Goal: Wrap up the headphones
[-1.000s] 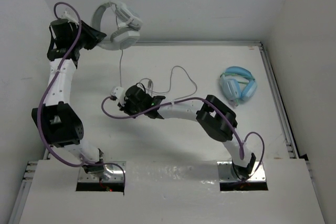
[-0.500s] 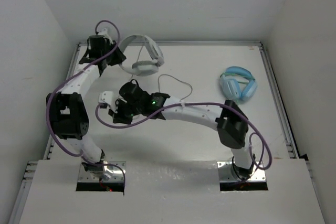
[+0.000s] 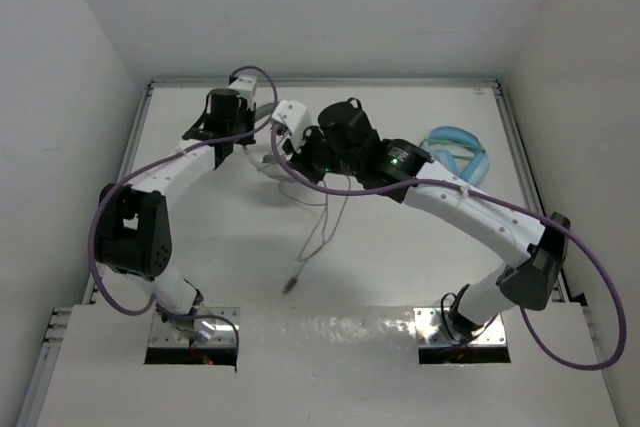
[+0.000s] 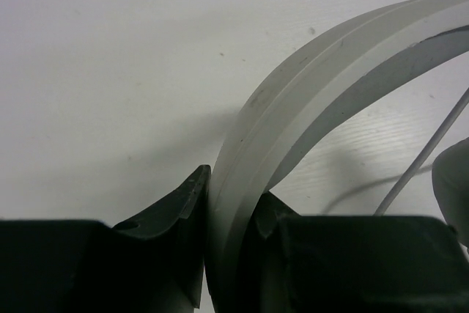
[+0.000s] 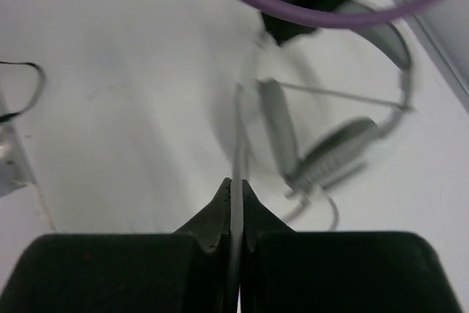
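The left end effector (image 4: pixel 231 207) is pinching the grey headband (image 4: pixel 330 71) of the headphones (image 5: pixel 333 153), which are showing in the upper middle of the top view, mostly hidden under the right wrist. The right end effector (image 5: pixel 233 190) is pressing together on the thin cable (image 3: pixel 322 232), whose loose end is trailing down the bench (image 3: pixel 200 227) toward the lower centre. Blue headphones (image 3: pixel 462 139) are lying at the upper right.

White-grey headphones (image 5: pixel 330 153) blurred, possibly lifted; thin grey cable (image 3: pixel 318 232) trails nearward.
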Controlling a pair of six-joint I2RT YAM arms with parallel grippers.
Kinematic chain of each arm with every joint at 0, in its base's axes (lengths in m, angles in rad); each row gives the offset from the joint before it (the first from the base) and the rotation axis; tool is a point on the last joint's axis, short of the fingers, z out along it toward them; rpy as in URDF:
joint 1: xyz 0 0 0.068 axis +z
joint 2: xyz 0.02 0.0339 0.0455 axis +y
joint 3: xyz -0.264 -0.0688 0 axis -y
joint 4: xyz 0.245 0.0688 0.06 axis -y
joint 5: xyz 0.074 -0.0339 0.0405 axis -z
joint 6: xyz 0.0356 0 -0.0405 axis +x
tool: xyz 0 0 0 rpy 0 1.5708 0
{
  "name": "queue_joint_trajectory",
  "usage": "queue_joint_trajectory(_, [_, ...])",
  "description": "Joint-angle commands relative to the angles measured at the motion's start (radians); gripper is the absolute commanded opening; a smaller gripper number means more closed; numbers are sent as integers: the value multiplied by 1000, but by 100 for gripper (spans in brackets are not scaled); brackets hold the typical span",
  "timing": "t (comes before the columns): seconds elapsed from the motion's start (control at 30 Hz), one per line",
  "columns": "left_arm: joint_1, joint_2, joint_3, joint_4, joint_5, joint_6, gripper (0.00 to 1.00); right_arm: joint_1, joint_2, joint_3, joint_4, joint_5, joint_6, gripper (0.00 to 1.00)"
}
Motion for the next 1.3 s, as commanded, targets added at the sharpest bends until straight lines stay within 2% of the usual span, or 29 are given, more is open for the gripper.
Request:
queue_joint_trajectory(0.0, [-30,-98,-34,224,-207,177,0,-18,-94,15,-95,218,13,0])
queue_joint_trajectory(0.07, [-32,-118,-54,274,-264,214,0,-26,-120,-20,-146,316,22,0])
queue_joint_trajectory(0.13, [-32,-138,-32,303,-296,226,0,-27,-152,-72,-146,347,26,0])
queue_joint_trajectory(0.2, [-37,-155,-17,273,-251,242,0,-27,-167,-88,-141,402,25,0])
queue_joint_trajectory(0.3, [-84,-182,-52,266,-183,422,0,-31,-192,-91,-126,547,-29,0])
queue_joint_trajectory(0.37, [-106,-190,-80,213,-127,488,0,-53,-210,-115,-56,683,-76,0])
queue_joint_trajectory(0.43, [-118,-196,-87,179,-109,496,0,-124,-216,-147,16,710,-135,0])
queue_joint_trajectory(0.53, [-119,-225,-78,63,-71,452,0,-252,-226,-196,116,564,-139,0])
queue_joint_trajectory(0.57, [-119,-232,-52,24,-21,435,0,-283,-224,-207,139,459,-118,0])
queue_joint_trajectory(0.63, [-119,-242,4,-96,92,394,0,-349,-204,-223,176,342,-90,0])
queue_joint_trajectory(0.83, [-119,-268,58,-304,335,300,0,-471,-149,-256,242,216,-14,0])
queue_joint_trajectory(0.97, [-119,-268,75,-356,404,233,0,-558,-111,-287,303,92,95,0])
queue_joint_trajectory(1.1, [-118,-268,112,-375,427,180,0,-558,-101,-351,354,35,97,0])
queue_joint_trajectory(1.2, [-116,-261,145,-392,458,147,0,-558,-103,-416,444,3,134,11])
queue_joint_trajectory(1.23, [-116,-261,152,-395,470,128,0,-558,-98,-425,457,-16,138,19])
queue_joint_trajectory(1.27, [-116,-258,156,-396,480,117,0,-558,-92,-431,474,-42,141,34])
